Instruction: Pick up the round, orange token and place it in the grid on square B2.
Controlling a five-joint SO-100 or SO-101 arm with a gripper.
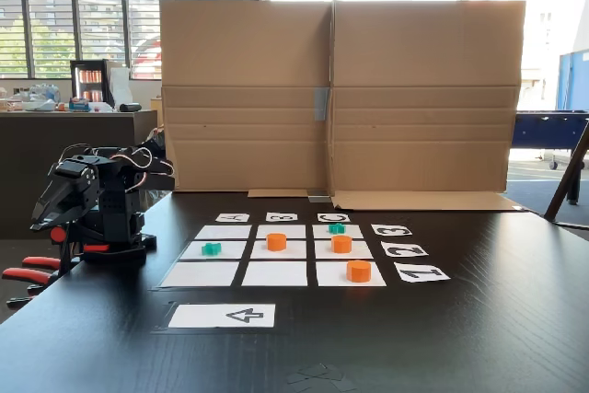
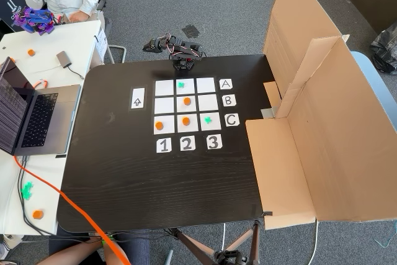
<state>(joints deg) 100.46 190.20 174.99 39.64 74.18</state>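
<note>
The grid (image 2: 165, 105) of white paper squares lies mid-table, also seen in a fixed view (image 1: 200, 274). One round orange token (image 2: 187, 101) (image 1: 276, 241) rests flat on centre square B2 (image 2: 191, 107). Two more orange tokens sit on C2 (image 2: 185, 121) (image 1: 341, 244) and C1 (image 2: 159, 125) (image 1: 359, 271). Teal tokens lie on A2 (image 2: 181, 84) and C3 (image 2: 209, 118). The black arm (image 2: 183, 60) is folded at the table edge beyond row A. Its gripper (image 1: 41, 218) hangs low, well away from the grid, too dark to read, with nothing seen in it.
A tall cardboard wall (image 1: 340, 89) stands along the far side behind the letter cards. An arrow card (image 1: 223, 316) lies in front of the grid. Red-handled clamps (image 1: 28, 273) hold the arm's base. A laptop (image 2: 34, 119), spare tokens and a person's arm occupy the white side table.
</note>
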